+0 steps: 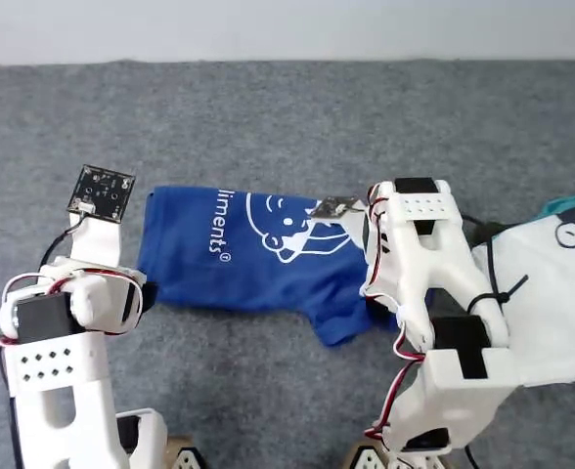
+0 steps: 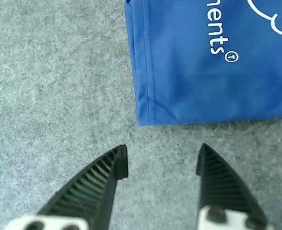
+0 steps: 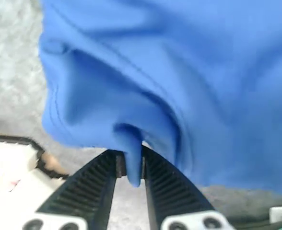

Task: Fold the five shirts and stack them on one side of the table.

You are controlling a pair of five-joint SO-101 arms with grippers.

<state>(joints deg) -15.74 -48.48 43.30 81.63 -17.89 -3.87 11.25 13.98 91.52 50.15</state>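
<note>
Softness seemingly keeps the blue shirt limp: the right pincer clenches a fold, and the released left pincer suits its 8 o'clock corner.

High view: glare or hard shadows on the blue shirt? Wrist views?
High view: even light, no glare on the blue shirt, soft shadows by the arms. Left wrist view: flat light on the grey mat around the left pincer. Right wrist view: dark fold shadows in the shirt at the right pincer.
</note>
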